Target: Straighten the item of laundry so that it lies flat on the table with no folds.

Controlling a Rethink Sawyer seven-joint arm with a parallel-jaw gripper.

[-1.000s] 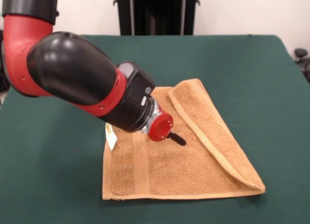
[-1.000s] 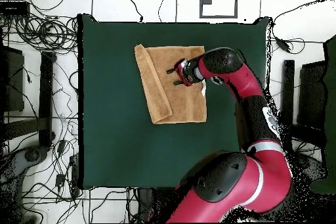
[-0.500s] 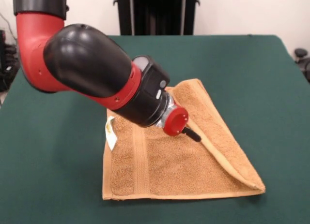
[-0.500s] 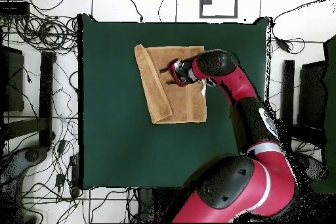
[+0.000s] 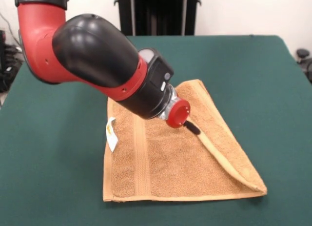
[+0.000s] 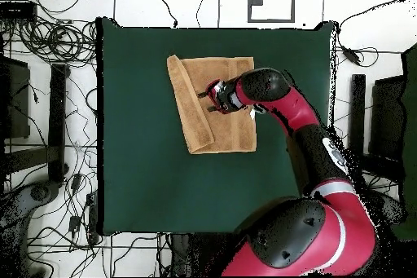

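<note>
Towel (image 5: 180, 160) (image 6: 213, 103) on the table (image 5: 253, 70) (image 6: 163, 177), one side folded over in a long diagonal flap with a hemmed edge. White label (image 5: 111, 134) sticking out at its edge. Gripper (image 5: 191, 128) (image 6: 205, 101) low over the towel beside the fold, two dark fingers (image 6: 204, 94) apart in the overhead view, grasping nothing visible.

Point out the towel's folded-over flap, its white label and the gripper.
folded-over flap (image 5: 222, 138), front view, on the doubled strip's terry.
white label (image 5: 111, 134), front view, on the tag's middle.
gripper (image 5: 193, 128), front view, at the black tip.
</note>
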